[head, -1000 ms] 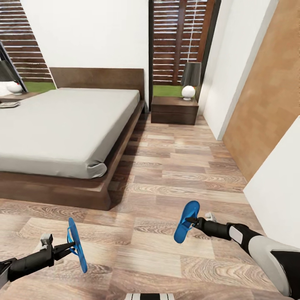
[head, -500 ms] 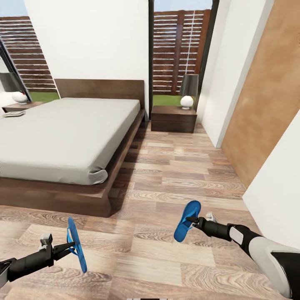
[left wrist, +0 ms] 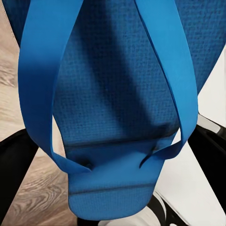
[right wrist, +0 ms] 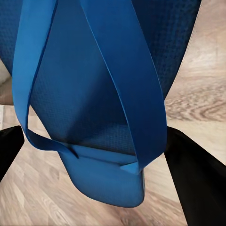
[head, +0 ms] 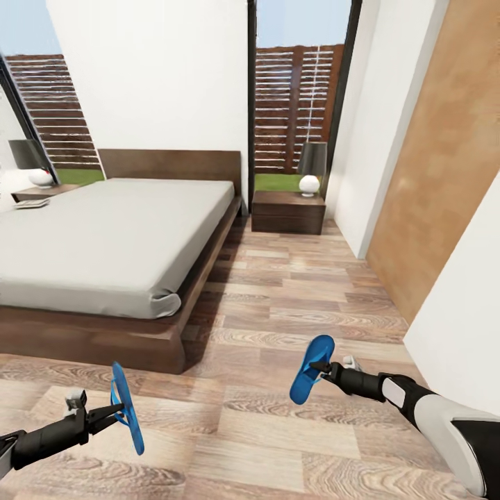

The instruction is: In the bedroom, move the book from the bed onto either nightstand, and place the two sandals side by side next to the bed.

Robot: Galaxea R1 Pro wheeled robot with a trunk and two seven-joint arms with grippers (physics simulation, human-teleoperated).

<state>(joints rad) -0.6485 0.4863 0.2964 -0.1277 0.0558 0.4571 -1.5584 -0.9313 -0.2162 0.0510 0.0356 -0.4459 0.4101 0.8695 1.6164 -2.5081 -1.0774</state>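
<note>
left gripper (head: 117,410) clamps sandal (head: 128,409); right gripper (head: 317,367) clamps other sandal (head: 310,370).

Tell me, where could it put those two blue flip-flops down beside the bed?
The wood floor between the bed and the white wall lies bare up to the nightstand. That nightstand's top already carries a lamp, so it is more crowded.

Two dark-shaded lamps (head: 312,169) (head: 31,161), one tan wall panel (head: 444,173).

Left hand (head: 117,411) gripping sandal (head: 128,410) (edge-on), bed (head: 104,236) beyond
</note>
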